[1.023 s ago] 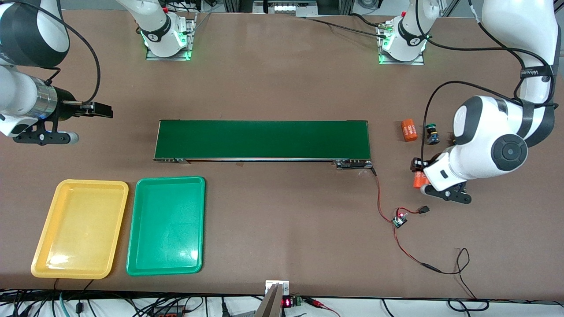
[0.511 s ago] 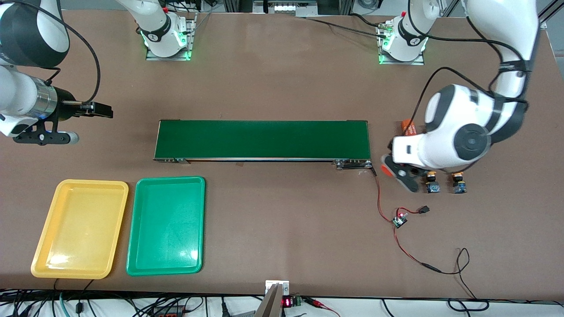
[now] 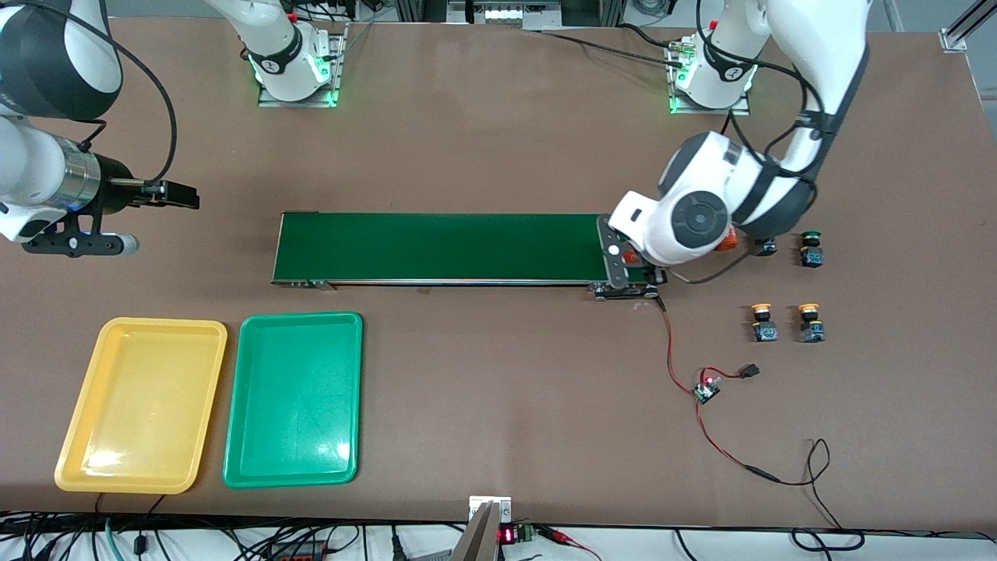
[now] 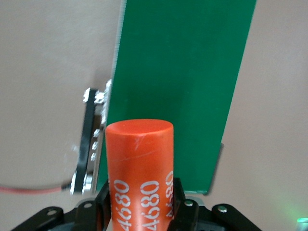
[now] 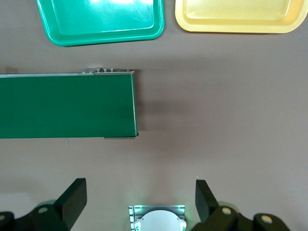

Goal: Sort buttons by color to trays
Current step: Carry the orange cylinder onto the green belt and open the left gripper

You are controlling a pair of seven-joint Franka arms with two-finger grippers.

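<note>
Orange "4680" cylinder [image 4: 139,173], clamped upright in the left gripper [image 4: 139,211], hangs over the conveyor belt's [image 3: 459,246] 3 o'clock end; the right gripper [image 5: 139,202] waits wide, empty.

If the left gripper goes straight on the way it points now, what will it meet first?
Probably the conveyor belt. The left gripper holds an orange cylinder that points at the belt's end, so the cylinder would likely touch it first; the height is unclear.

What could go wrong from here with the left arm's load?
The left tool grips an orange 4680 cylinder, not a button, over the conveyor belt end. Dropped upright, it may topple or roll off. All four buttons lie unsorted while the right tool waits open.
</note>
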